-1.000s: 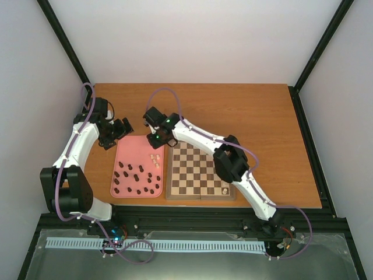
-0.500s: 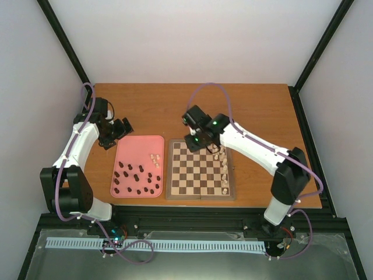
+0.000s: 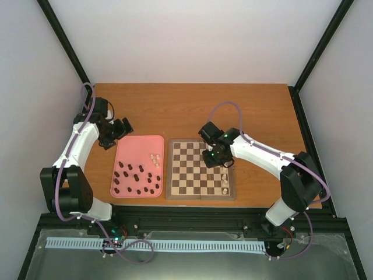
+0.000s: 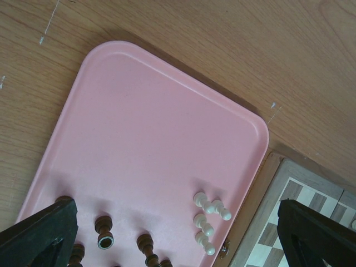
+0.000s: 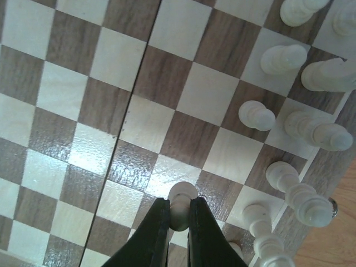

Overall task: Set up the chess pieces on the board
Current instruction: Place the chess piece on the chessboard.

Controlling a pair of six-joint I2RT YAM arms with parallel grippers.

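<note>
Because the right fingers (image 5: 162, 218) are closed on a cream piece (image 5: 182, 194) above the board (image 5: 117, 72), the coming move turns on what lies under and beside it. The piece hangs over the board's right half, right of the fold seam, its long axis roughly in line with the fingers, so a plain descent should stand it up, I judge. Placed pieces (image 5: 257, 115) stand in two files along the board's right edge. The inner file shows bare squares just beside the held piece, which I take for its goal. Room there is tight, and a sideways drift could topple the tall neighbours. The squares are flat, glossy wood, likely slick. Left of the board, a tray (image 3: 131, 150) holds more cream pieces (image 3: 154, 158) and the dark set (image 3: 137, 179). The left fingers (image 4: 41, 231) gape wide by the tray's far corner, well apart from the board, so the right arm is nearer by far.
</note>
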